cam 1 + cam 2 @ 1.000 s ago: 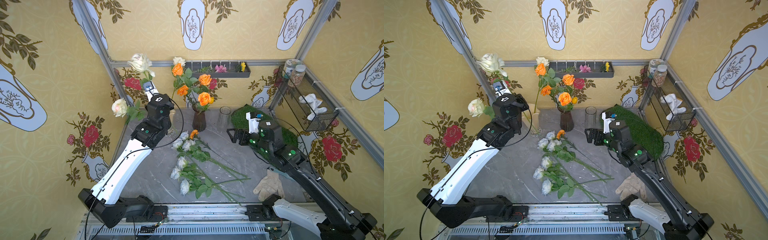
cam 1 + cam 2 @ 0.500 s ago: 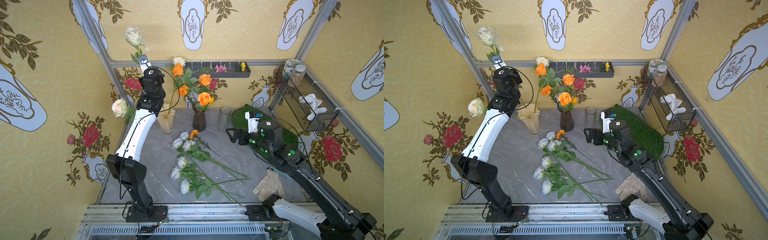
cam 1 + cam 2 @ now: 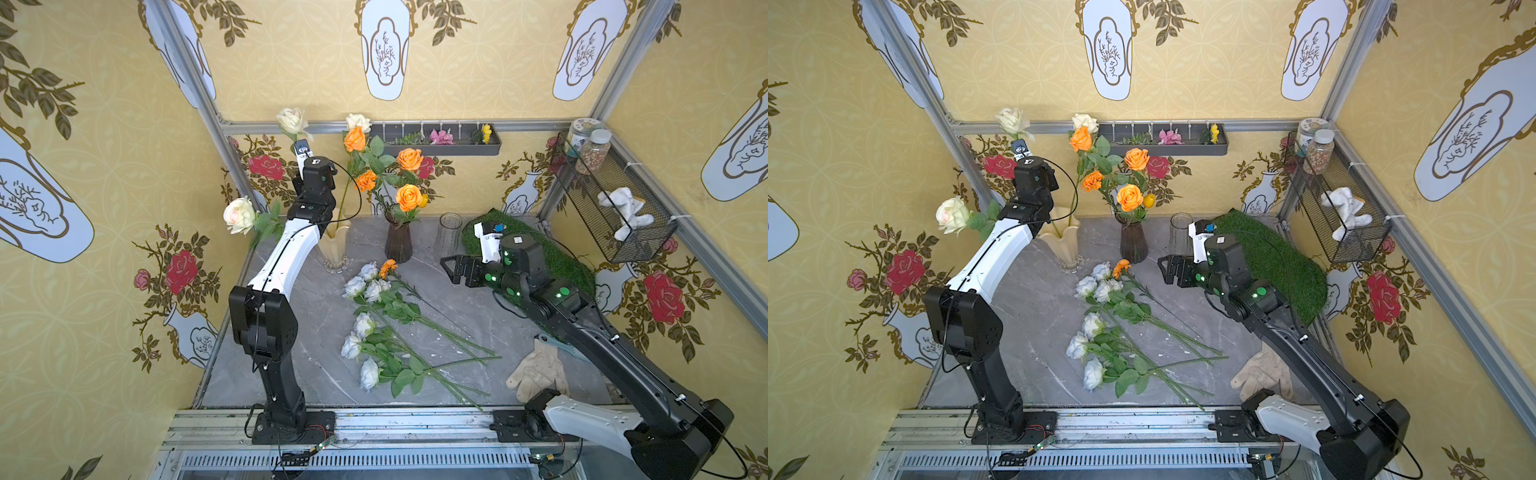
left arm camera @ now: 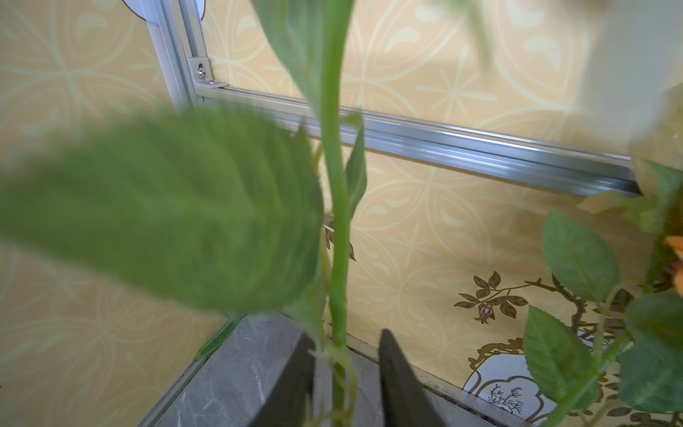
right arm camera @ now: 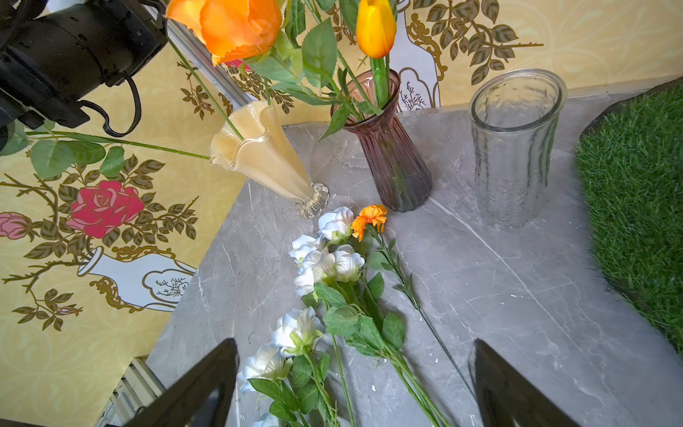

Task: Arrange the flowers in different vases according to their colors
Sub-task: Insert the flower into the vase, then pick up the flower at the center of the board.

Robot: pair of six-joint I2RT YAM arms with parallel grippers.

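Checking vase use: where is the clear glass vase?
In both top views, the clear glass vase stands at the back, between the purple vase and the grass mat.

Table (image 3: 469, 316): bare strip between loose flowers (image 3: 386, 328) and grass mat (image 3: 557, 262). Back edge crowded: cream vase (image 3: 334, 245), purple vase (image 3: 398, 243), clear vase (image 3: 450, 232) side by side; orange blooms (image 3: 409, 197) overhang.

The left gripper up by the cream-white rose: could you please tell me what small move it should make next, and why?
Probably back the left gripper straight off the long green stem. Its jaws stand apart on either side of it, not pinching, and the cream-white rose already stands in the cream-yellow ruffled vase, so only a clean retreat past the broad green leaf remains.
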